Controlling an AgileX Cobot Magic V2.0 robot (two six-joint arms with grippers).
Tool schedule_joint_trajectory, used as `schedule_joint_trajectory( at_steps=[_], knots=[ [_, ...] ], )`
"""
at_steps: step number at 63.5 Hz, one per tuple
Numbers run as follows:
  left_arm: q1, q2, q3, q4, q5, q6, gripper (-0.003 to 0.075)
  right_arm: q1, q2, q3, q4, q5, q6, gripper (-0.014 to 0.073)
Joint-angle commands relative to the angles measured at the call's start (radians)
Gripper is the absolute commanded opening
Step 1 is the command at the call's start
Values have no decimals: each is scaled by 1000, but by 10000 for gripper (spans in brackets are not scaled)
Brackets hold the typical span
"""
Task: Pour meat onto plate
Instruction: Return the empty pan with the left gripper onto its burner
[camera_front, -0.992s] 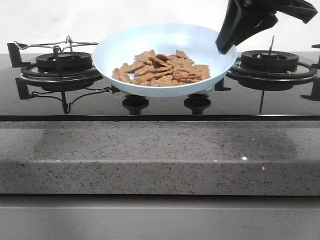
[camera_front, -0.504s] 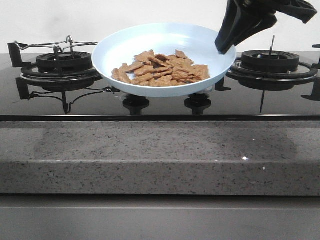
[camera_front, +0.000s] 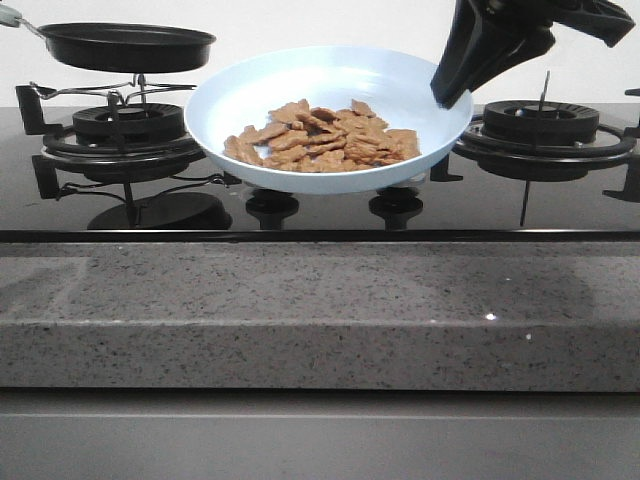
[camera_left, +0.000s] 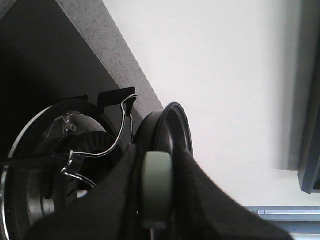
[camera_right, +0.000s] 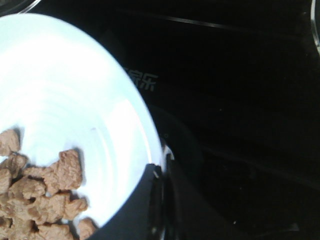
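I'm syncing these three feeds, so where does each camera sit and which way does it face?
Front: low, before the counter, looking forward at the plate of meat; the right end effector shows.
Left wrist: on the left arm, looking along the pan handle in the left end effector toward the frying pan.
Right wrist: on the right arm, looking down where the fingers pinch the plate's rim.
Front and right wrist share plate and meat.
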Motion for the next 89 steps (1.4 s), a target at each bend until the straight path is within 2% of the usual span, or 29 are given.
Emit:
schedule_joint_trajectory(
  at_steps=[1, 10, 28, 32, 39, 43, 47, 89],
  knots=[
    [1, -53, -28, -47, 42, -12, -20, 1, -38, -24, 28, -44, -2, -59],
    [1, -53, -28, 36, -18, -46, -20, 1, -38, -24, 28, -44, -2, -59],
    [1, -53, -28, 78, -46, -46, -8, 0, -38, -24, 28, -44, -2, -59],
    [1, -53, -28, 93, -46, -46, 54, 0, -38, -24, 28, -44, -2, -59],
    [1, -53, -28, 134, -46, -51, 283, 0, -38, -24, 28, -44, -2, -59],
    [1, -53, -28, 155, -42, -51, 360, 0, -38, -24, 28, -44, -2, -59],
    [1, -53, -28, 168, -40, -51, 391, 0, -38, -24, 28, -44, -2, -59],
    [1, -54, -28, 179, 120, -53, 393, 0, -38, -24, 28, -44, -2, -59]
  ],
)
